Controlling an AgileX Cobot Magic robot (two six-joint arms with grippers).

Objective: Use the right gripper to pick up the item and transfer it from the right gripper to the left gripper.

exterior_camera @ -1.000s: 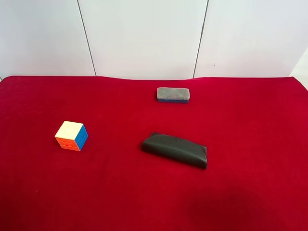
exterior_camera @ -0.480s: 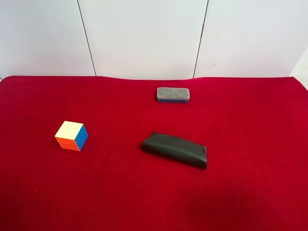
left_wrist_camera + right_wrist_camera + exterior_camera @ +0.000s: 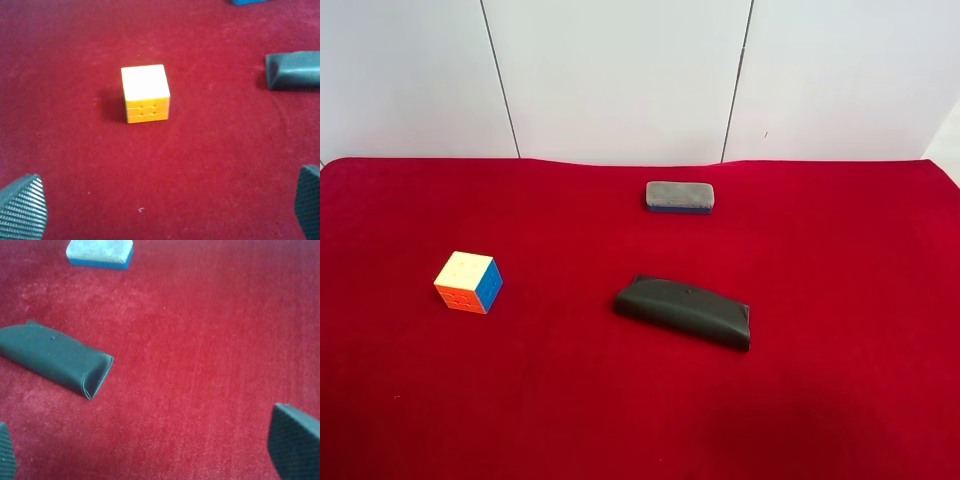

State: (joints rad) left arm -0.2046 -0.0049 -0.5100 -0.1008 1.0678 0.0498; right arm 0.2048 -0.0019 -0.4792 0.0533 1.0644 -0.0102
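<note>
The item, a small puzzle cube (image 3: 468, 281) with a pale yellow top, an orange face and a blue face, sits on the red cloth at the exterior high view's left. It also shows in the left wrist view (image 3: 145, 93), lying apart from and ahead of the left gripper (image 3: 165, 207), whose fingertips (image 3: 22, 207) stand wide apart and empty. The right gripper (image 3: 152, 452) is open and empty over bare cloth; both fingertips show at the frame's edges. The cube is not in the right wrist view. Neither arm shows in the exterior high view.
A long dark case (image 3: 683, 311) lies mid-table and shows in the right wrist view (image 3: 52, 357) and left wrist view (image 3: 295, 70). A grey-topped eraser block (image 3: 680, 196) with a blue base lies farther back, also in the right wrist view (image 3: 100, 251). White wall panels stand behind.
</note>
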